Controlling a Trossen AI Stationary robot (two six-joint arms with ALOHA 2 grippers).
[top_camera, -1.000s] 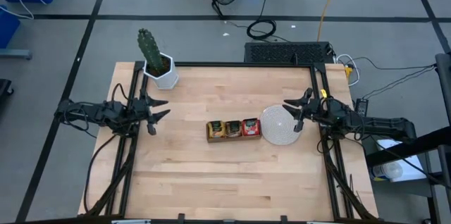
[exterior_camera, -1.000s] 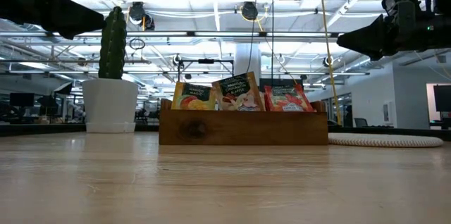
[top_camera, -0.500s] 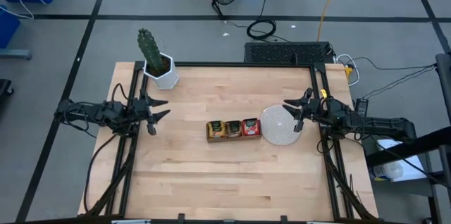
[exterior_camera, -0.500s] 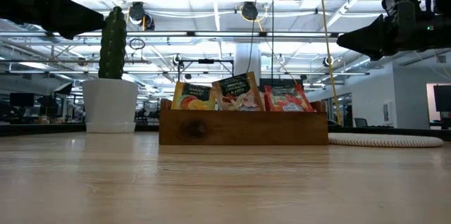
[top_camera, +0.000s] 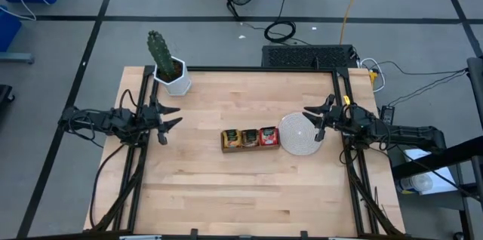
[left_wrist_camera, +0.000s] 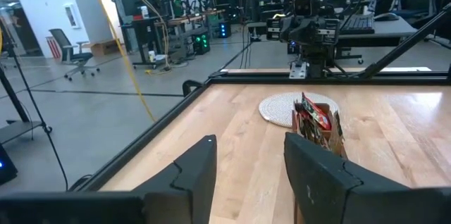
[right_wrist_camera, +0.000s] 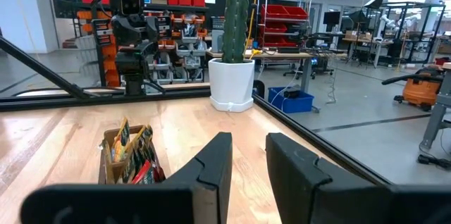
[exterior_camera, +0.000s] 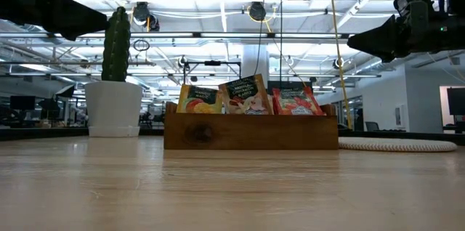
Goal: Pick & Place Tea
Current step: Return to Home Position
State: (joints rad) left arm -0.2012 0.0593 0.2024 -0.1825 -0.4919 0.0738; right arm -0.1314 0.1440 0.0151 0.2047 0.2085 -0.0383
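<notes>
The pale wooden table (top_camera: 226, 187) fills the middle of the high view, with a dark arm waiting at each side edge. The left gripper (top_camera: 176, 116) hangs above the table's left edge, near the cactus pot, and its two fingers are spread with a clear gap between them and nothing held. The right gripper (top_camera: 309, 118) hangs at the opposite edge, over the rim of the round whitish disc (top_camera: 300, 136), and its fingers are likewise parted and empty. A tall green cactus (top_camera: 159, 51) stands upright in a white pot (top_camera: 176, 81) at the far left corner. The disc lies flat just beside the right end of the wooden tray (exterior_camera: 251, 134), which sits near the table's centre. The tea stands upright inside that tray, sorted by colour: the yellow-orange sachets (top_camera: 231, 137) are in the left compartment, the tan sachets (top_camera: 249, 137) are in the middle one, and the red sachets (top_camera: 268, 136) are in the right one, nearest the disc.
</notes>
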